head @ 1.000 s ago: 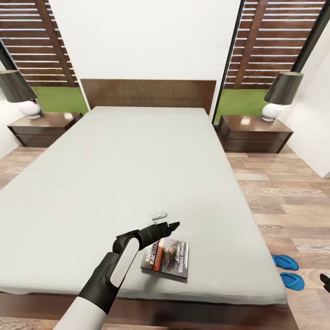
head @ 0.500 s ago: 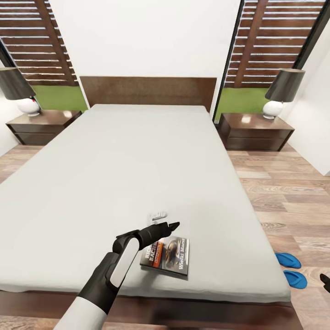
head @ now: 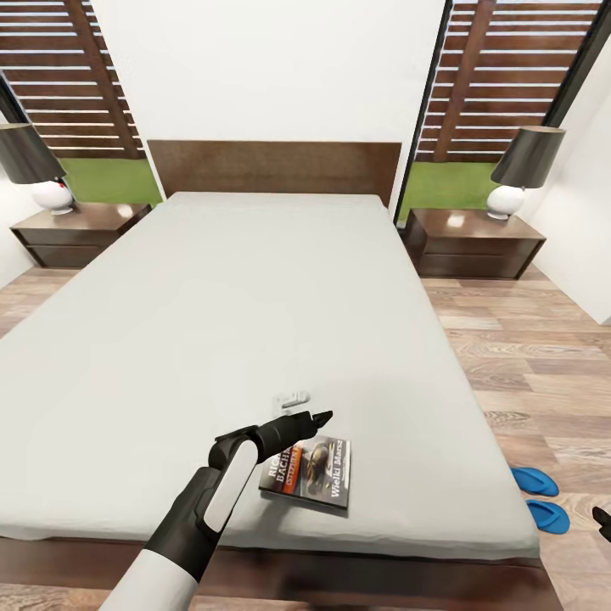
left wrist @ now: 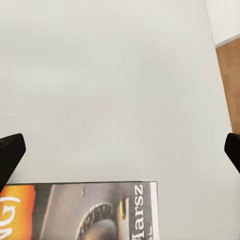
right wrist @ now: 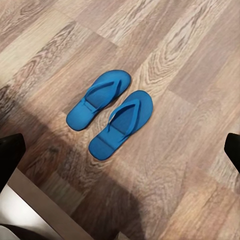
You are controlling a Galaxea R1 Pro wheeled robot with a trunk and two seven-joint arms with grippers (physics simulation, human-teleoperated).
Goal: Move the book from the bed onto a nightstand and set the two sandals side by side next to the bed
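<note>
Grey sheet covers the bed (head: pixel 255 314), where the book (head: pixel 316 472) lies flat near the foot edge. Just above it hovers the left tool (head: pixel 316 418), fingers spread wide, empty. Two sandals (right wrist: pixel 111 114) lie side by side on the wood floor beneath the right tool, also wide open.

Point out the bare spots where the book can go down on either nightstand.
Both tops are free in front of their lamps. Left nightstand: lamp at its back outer corner. Right nightstand: lamp at the back. The book lies nearer the right one.
</note>
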